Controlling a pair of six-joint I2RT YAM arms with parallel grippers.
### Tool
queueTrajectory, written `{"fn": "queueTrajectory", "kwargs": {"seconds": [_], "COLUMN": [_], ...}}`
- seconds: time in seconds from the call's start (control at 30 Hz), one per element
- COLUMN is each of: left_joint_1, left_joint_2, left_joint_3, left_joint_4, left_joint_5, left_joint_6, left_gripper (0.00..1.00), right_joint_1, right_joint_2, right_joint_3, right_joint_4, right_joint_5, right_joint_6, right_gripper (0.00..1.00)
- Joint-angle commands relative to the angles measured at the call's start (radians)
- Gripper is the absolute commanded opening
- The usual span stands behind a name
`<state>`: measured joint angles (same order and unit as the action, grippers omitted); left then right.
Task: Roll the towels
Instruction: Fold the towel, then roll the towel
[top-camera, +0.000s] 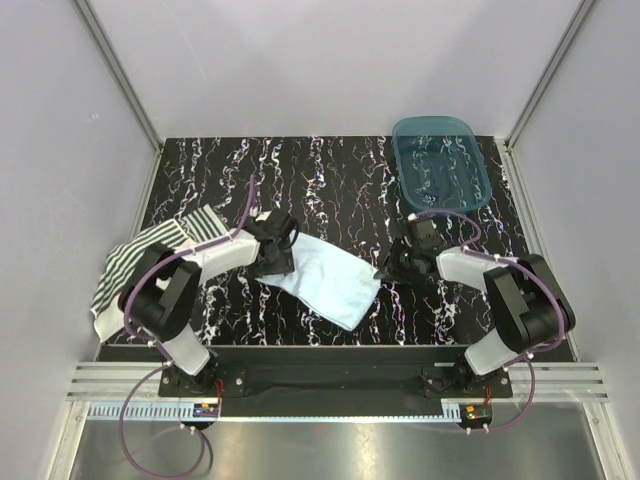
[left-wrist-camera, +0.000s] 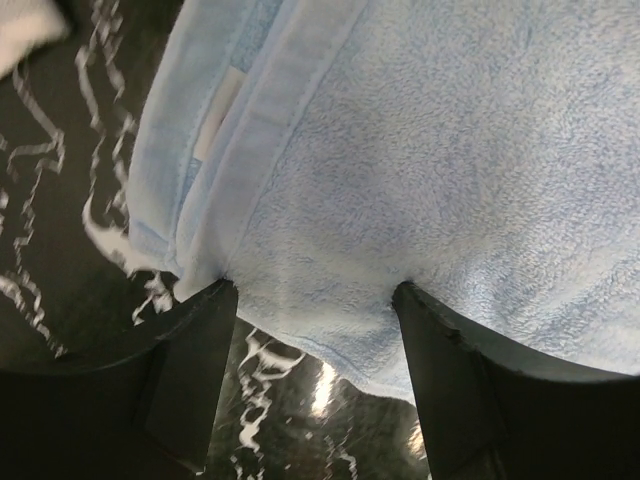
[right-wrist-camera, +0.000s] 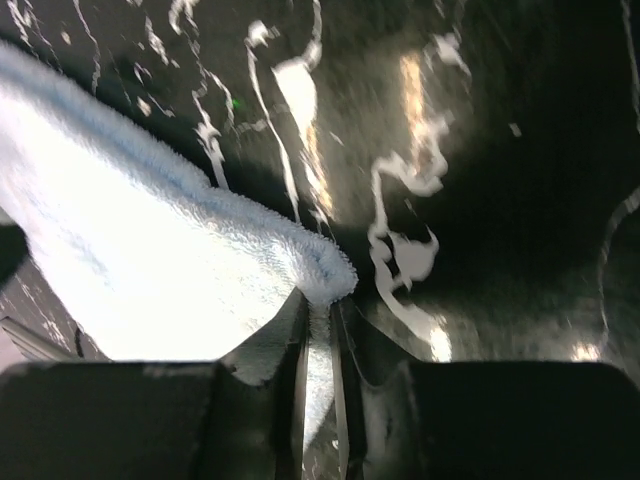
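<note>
Both ends of the blue towel (top-camera: 330, 285), lying flat between my arms, are covered: my right gripper (right-wrist-camera: 318, 320) pinches a corner to anchor it, my left gripper (left-wrist-camera: 312, 292) straddles the far edge, spread wide, ready to start the roll. Striped towel (top-camera: 135, 258) waits off to my left

On my screen the two arms look alike. The left arm (top-camera: 225, 250) and right arm (top-camera: 460, 265) are each built of smooth white shell links joined by chunky black joint housings. A thin purple left cable (top-camera: 140, 275) loops along one, and a matching right cable (top-camera: 450, 213) arcs along the other. The left base (top-camera: 195, 385) and right base (top-camera: 455, 380) are black blocks, each with a small circuit board just in front. The left pincer (left-wrist-camera: 312, 290) has broad, matte black, wedge-shaped fingers. The right pincer (right-wrist-camera: 320, 305) is the same black, with flat inner faces and pale edges.
</note>
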<state>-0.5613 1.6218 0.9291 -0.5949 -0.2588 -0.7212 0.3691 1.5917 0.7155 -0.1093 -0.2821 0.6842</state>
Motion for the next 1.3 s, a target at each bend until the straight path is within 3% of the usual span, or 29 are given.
{"fn": "queueTrajectory", "kwargs": {"seconds": [0.0,0.2,0.3,0.53,0.77,0.9,1.03,1.27], "left_joint_1": [0.009,0.014,0.014,0.002,-0.182,-0.381,-0.566,-0.768], "left_joint_2": [0.076,0.222,0.214,0.061,-0.115,-0.200,-0.247,-0.130], "left_joint_3": [0.088,0.304,0.339,0.284,0.327,0.277,0.162,0.122], "left_joint_4": [0.106,0.069,0.043,-0.034,-0.223,-0.185,-0.016,0.199], "left_joint_5": [-0.030,-0.048,-0.053,-0.117,-0.393,-0.366,-0.304,-0.258], "left_joint_6": [0.061,0.155,0.161,0.152,0.236,0.262,0.282,0.324], "left_gripper": [0.70,0.69,0.69,0.69,0.70,0.69,0.69,0.67], "right_joint_1": [-0.001,-0.002,-0.002,-0.002,-0.002,-0.002,-0.002,-0.002], "right_joint_2": [-0.076,-0.208,-0.236,-0.274,-0.409,-0.486,-0.582,-0.794], "right_joint_3": [-0.069,-0.175,-0.183,-0.099,0.005,0.058,0.071,0.093], "right_joint_4": [-0.058,-0.082,-0.105,-0.222,-0.377,-0.481,-0.555,-0.679], "right_joint_5": [0.020,0.015,0.030,0.084,0.152,0.231,0.340,0.471], "right_joint_6": [0.034,0.092,0.080,0.040,0.006,0.000,0.020,0.090], "right_gripper": [0.19,0.19,0.24,0.70,0.87,0.88,0.87,0.79]}}
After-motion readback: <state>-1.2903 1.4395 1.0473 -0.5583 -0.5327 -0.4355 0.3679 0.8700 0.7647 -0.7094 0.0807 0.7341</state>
